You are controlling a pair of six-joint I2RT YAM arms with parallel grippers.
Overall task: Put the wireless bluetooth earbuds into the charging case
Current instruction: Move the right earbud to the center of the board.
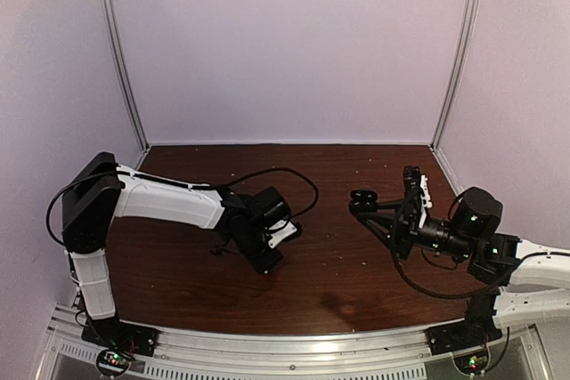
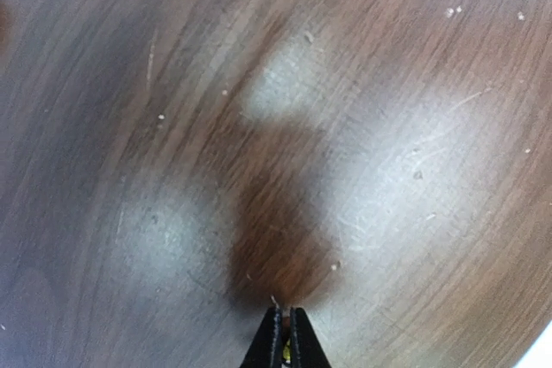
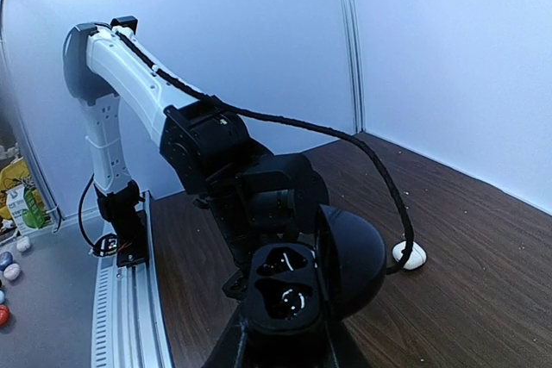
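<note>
Black glossy plastic, the charging case (image 3: 293, 286) sits clamped between the fingers of the right gripper (image 3: 285, 344), with its lid swung open to one side and both sockets appearing empty. It looks hard, light and slippery, so a hold low on the body, away from the hinge, seems best. The left gripper (image 2: 285, 314) has its jaws together over the table (image 2: 388, 170); I cannot tell if an earbud is pinched there. Beyond the case, to the right, is the white camera bracket of the left arm.
</note>
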